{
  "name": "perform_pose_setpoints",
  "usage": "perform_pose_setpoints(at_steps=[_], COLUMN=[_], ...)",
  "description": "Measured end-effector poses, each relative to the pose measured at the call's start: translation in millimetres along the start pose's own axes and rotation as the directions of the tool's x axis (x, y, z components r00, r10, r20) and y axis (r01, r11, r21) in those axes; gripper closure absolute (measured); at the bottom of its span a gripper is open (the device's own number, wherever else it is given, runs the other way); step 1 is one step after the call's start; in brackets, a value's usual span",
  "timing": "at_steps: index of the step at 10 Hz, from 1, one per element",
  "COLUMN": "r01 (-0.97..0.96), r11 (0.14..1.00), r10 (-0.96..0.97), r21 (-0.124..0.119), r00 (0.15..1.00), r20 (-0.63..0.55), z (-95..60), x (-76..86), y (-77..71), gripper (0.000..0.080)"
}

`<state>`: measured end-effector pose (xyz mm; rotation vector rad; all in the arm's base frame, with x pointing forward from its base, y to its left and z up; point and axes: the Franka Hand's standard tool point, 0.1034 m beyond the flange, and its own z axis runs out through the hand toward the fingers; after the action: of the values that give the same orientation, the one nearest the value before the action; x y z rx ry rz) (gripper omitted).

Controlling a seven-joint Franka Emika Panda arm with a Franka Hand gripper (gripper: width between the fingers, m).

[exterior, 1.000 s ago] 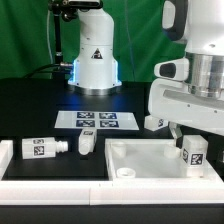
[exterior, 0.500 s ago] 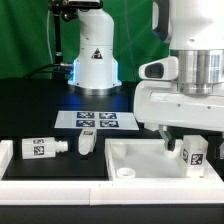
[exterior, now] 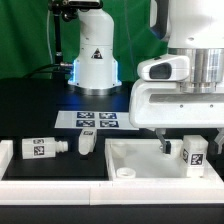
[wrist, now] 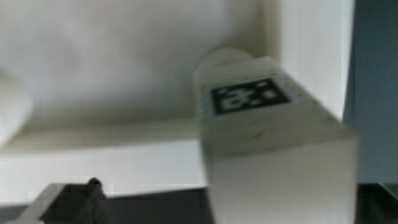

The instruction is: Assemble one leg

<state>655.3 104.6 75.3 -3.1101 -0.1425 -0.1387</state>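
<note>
Exterior view shows you the gripper (exterior: 190, 140) shifted slightly leftward since half a second ago, hovering above the leg (exterior: 194, 153) standing on the white panel (exterior: 140, 160); the jaws are open.

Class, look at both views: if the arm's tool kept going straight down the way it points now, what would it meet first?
Most likely the leg standing on the white panel, under the tool. The wrist view shows the peg directly ahead, though depth is hard to judge.
</note>
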Motion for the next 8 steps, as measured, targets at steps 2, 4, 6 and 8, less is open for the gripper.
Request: perform_pose_setpoints(at_steps=[2,4,6,8], r01=[0.095,0.083,0.077,0.051], r11=[0.995,0.997,0.997,0.999], r10=[-0.095,-0.083,-0.077,-0.052], r21=[-0.007,-0.007,-0.004,0.008], r00=[0.995,0.997,0.997,0.998], r20=[-0.007,-0.006,0.007,0.028], z=[0.3,0.9,1.6,1.8], x=[1.1,1.0,-0.9,-3.7], y=[-0.8,0.0,0.3,-9.6], gripper=[0.015,0.015,0.015,0.015])
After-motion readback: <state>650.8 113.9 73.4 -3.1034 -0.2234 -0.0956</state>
